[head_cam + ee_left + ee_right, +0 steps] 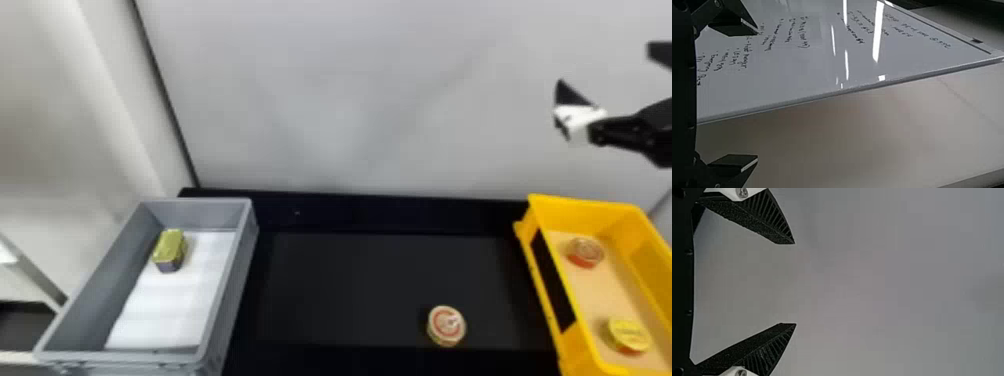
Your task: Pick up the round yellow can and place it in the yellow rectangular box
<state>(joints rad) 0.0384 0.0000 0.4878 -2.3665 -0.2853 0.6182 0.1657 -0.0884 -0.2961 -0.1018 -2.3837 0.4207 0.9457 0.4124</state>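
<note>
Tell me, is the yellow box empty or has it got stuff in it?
It's not empty. Inside the yellow box sit two round cans: a yellow-topped can and a red-sided can.

Head camera looking forward and down over a black table point(380, 290) to a pale wall point(350, 100), left wrist camera facing a whiteboard point(789, 74) some way off, right wrist camera facing a pale surface point(887, 282), right gripper point(605, 66) shared by head and right wrist views
</note>
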